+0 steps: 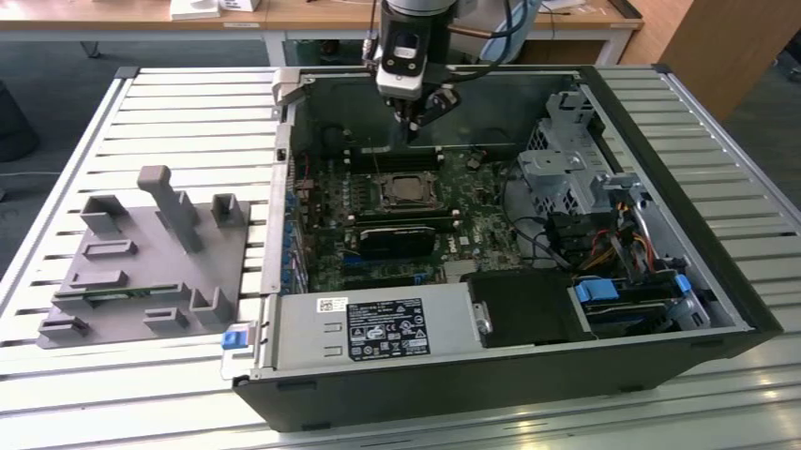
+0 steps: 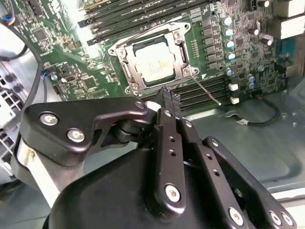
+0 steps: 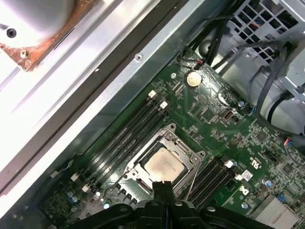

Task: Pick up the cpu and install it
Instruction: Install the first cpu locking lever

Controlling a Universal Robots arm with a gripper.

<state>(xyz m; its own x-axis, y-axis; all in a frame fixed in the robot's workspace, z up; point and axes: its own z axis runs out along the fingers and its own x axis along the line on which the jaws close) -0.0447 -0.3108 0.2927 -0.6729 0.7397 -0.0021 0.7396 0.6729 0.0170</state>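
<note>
One clenched, empty claw (image 2: 167,98) hovers above the cpu (image 2: 153,66), seated in the socket (image 2: 155,62).

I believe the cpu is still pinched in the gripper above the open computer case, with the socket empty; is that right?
Not quite: both wrist views show the cpu already sitting in the motherboard socket, and the gripper is shut and holds nothing. It does hang above the open computer case.

Arm reaching down, wrist near vertical; claw (image 1: 411,127) fingers pressed together, holding nothing.
</note>
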